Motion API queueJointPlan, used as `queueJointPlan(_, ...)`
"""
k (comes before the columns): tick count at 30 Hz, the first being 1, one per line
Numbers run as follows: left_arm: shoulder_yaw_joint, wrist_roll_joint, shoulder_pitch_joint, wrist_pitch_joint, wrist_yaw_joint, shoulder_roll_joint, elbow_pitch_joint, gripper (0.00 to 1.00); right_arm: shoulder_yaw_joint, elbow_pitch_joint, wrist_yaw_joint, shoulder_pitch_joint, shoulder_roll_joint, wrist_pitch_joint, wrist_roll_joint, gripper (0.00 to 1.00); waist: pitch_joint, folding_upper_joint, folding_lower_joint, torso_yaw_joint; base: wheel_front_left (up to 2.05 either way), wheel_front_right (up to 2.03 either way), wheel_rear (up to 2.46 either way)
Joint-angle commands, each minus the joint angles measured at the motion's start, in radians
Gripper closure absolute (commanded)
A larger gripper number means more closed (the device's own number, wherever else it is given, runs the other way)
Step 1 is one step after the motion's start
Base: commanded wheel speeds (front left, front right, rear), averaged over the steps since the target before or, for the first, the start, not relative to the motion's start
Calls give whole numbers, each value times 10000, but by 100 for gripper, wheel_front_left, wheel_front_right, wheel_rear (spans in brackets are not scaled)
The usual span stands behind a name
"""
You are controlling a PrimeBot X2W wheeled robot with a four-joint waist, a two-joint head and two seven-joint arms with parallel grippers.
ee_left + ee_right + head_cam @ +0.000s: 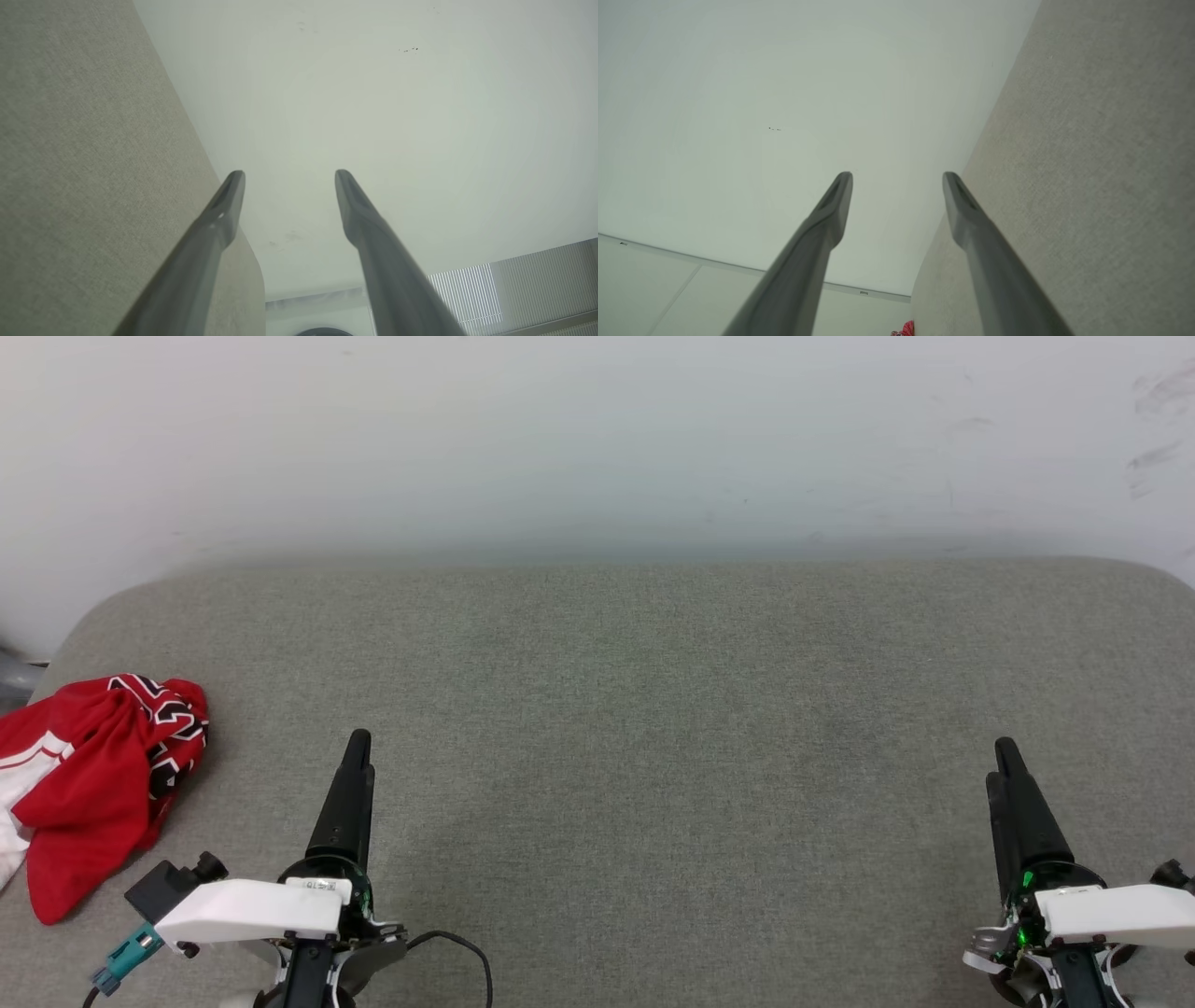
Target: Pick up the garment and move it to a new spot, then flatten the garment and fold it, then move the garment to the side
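Note:
The garment (93,784) lies crumpled at the far left edge of the grey fabric surface (653,709): red cloth with a white sleeve and black-and-white lettering. A small red bit of the garment (906,328) peeks in at the bottom of the right wrist view. My left gripper (359,747) hovers low, just right of the garment and apart from it. In the left wrist view the left gripper (289,175) stands open with nothing between its fingers. Far over at the lower right, my right gripper (1004,756) is also open and empty, as the right gripper (897,176) shows in its own view.
A white wall (597,429) rises right behind the surface. The surface's rounded corners fall away at the far left and right. A black cable (467,952) loops beside my left wrist. A slatted panel (490,289) shows low in the left wrist view.

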Motion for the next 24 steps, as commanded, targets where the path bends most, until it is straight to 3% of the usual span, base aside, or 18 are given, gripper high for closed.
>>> queueJointPlan(1,-66,482,-173,-121,-17,26,-288,0,45,-312,2,-59,-59,-124,-577,0,-1,-1,0,8,0,0,0)
queueJointPlan(13,-349,3433,-127,-568,-21,43,-535,0,342,-715,3,67,-50,-563,-3170,0,-24,-1,0,58,0,0,0)
queueJointPlan(24,-654,5990,-98,-940,-24,329,-506,0,263,-1213,2,229,-97,-503,-6414,0,-83,-1,0,116,0,0,0)
